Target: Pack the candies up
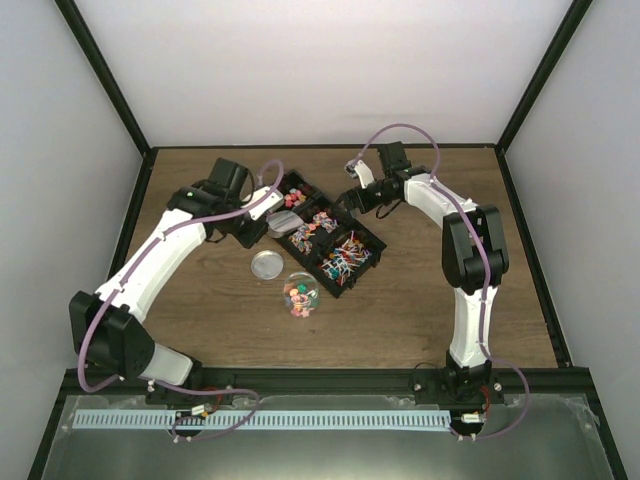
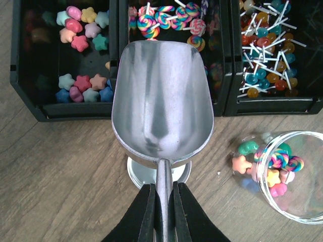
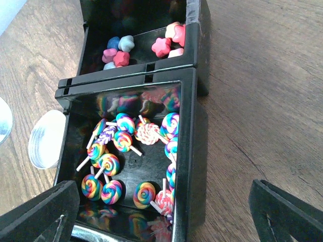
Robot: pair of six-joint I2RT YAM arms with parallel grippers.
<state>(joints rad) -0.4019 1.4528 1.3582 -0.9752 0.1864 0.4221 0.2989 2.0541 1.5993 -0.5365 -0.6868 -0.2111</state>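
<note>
The candies (image 1: 334, 250) are seen sorted in a black compartment tray (image 1: 371, 240) that is set at a slant in the middle of the wooden table (image 1: 430, 310), and some are also held in a clear round jar (image 1: 300, 292) placed just near of the tray, its mouth uncovered. A round metal lid (image 1: 267, 264) is laid flat on the table just left of the jar, apart from it. In the left wrist view three kinds are shown side by side – star-shaped pieces (image 2: 81, 38) in pink, red, blue, yellow and green, swirl lollipops (image 2: 161, 17), and ball lollipops on white sticks (image 2: 267, 65). In the jar a mix of stars and swirl lollipops (image 2: 270, 166) can be made out. The left gripper (image 2: 162, 190) is clamped on the thin handle of a metal scoop (image 2: 161, 101), both fingers pressed against it; the scoop's bowl is held over the tray's left edge, across the wall of the swirl-lollipop compartment, with the lid partly visible beneath it. Whether the scoop touches the tray cannot be told. The right gripper (image 3: 166, 194) is held at the far right side of the tray with its fingers spread wide – nothing is gripped between them – and the swirl-lollipop compartment is seen below it, the star compartment beyond.
</note>
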